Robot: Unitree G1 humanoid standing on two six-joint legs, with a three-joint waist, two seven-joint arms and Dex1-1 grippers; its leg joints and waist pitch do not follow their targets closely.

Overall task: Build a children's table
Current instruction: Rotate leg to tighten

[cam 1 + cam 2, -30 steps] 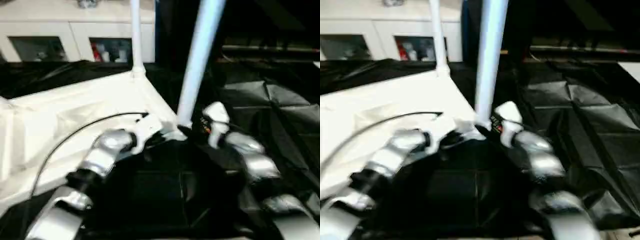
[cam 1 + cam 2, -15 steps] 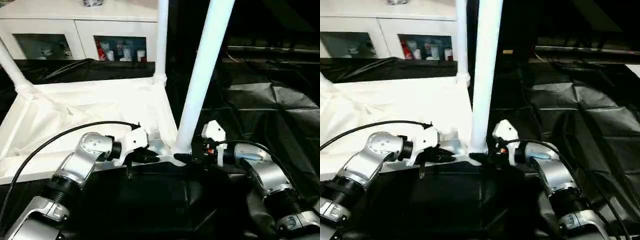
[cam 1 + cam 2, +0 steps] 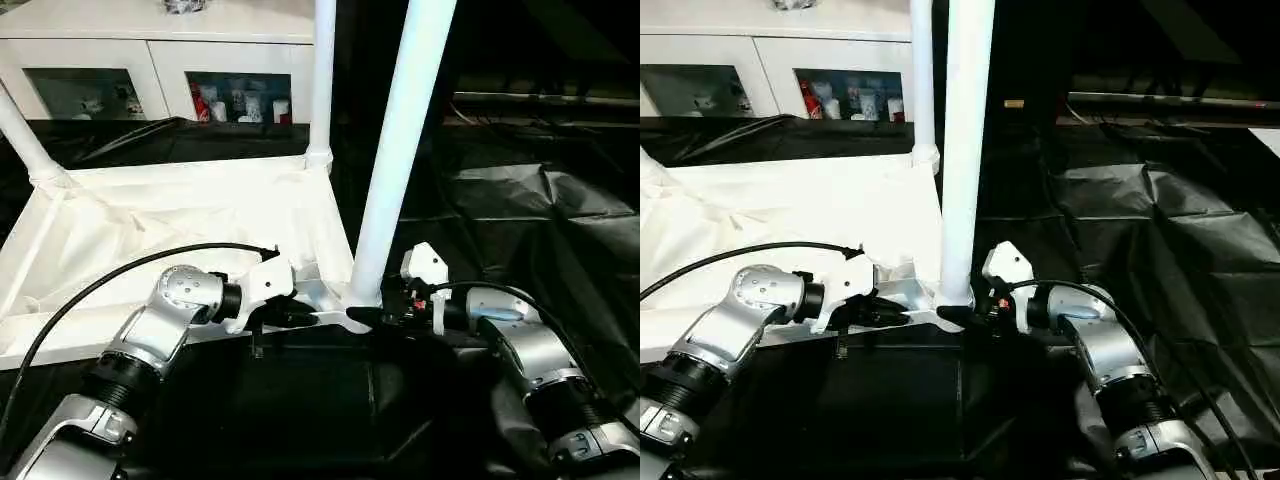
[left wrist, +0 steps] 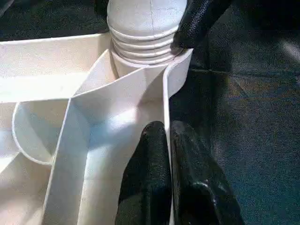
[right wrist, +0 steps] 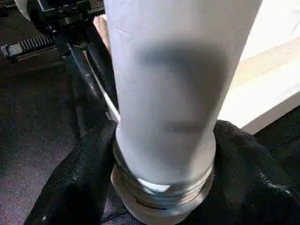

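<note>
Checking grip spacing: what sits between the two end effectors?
The near leg's threaded base and the tabletop's corner socket sit between left end effector and right end effector, seen in the eye views.

upright legs (image 3: 400,150) crowd tabletop (image 3: 150,225) corner

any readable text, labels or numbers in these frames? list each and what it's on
No text can be read.
Items behind the glass doors of the white cabinet: any labels are too small to read.
Tabletop, near leg and its threaded base: plain white, no markings; a dark smudge on the leg in the right wrist view is not lettering.
Left gripper and right gripper: no visible marking.
</note>
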